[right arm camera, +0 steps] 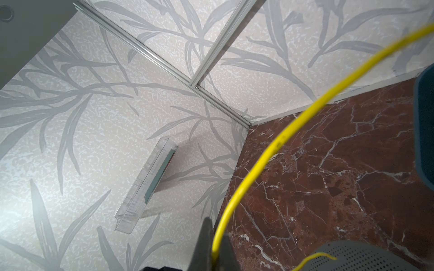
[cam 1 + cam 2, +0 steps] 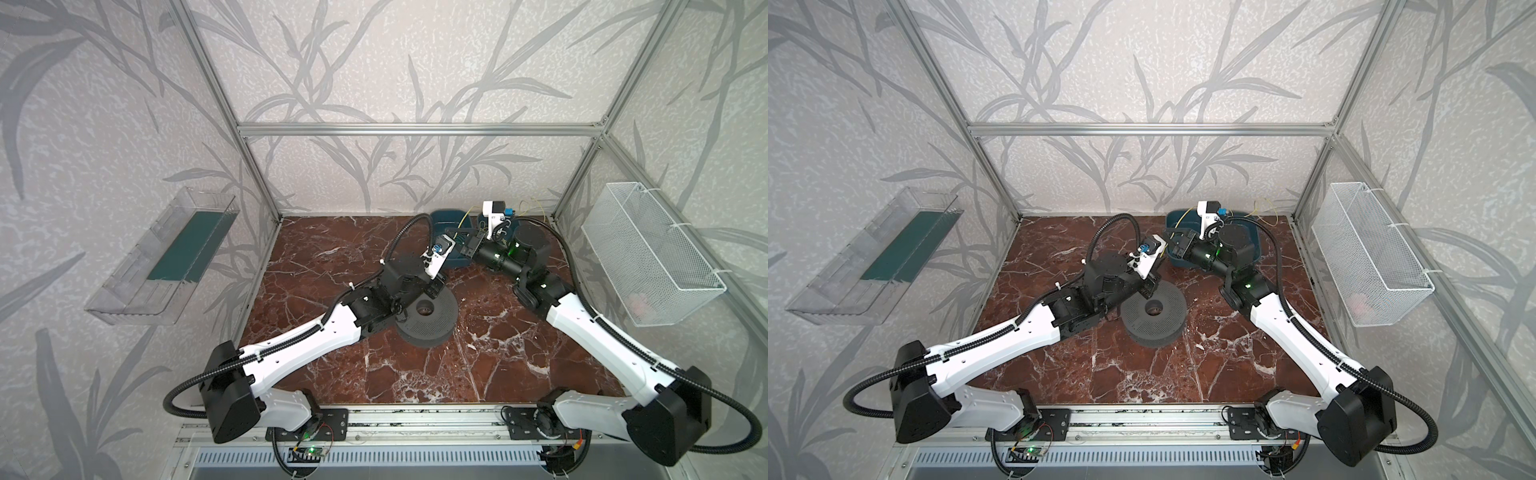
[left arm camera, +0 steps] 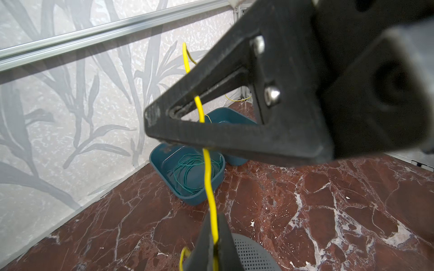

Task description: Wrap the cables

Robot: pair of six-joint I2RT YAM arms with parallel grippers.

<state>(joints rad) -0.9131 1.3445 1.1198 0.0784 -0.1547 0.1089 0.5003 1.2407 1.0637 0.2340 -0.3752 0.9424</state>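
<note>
Two claws are pinched fully shut on what looks like one yellow cable [image 3: 207, 169]: the left claw [image 3: 213, 237] holds it high above the grey perforated disc [image 2: 432, 320], and the right claw [image 1: 215, 248] holds it further along, with the rest arching back toward the far corner of the surface [image 2: 478, 365]. The cable should be very light, springy enough to keep its curl and smooth enough to slip, so it is best nipped at the very fingertips, close to the stretch being wound, and kept gently taut. At the back, a teal bin [image 3: 162, 164] holds a loose coil of green wire [image 3: 187, 173]; the second teal bin [image 3: 232, 117] beside it is mostly hidden. On the walls, a clear tray [image 2: 137, 282] carries a dark green sheet [image 2: 187, 249], and a white mesh basket [image 2: 648, 257] has something pale at the bottom, too blurred to name
</note>
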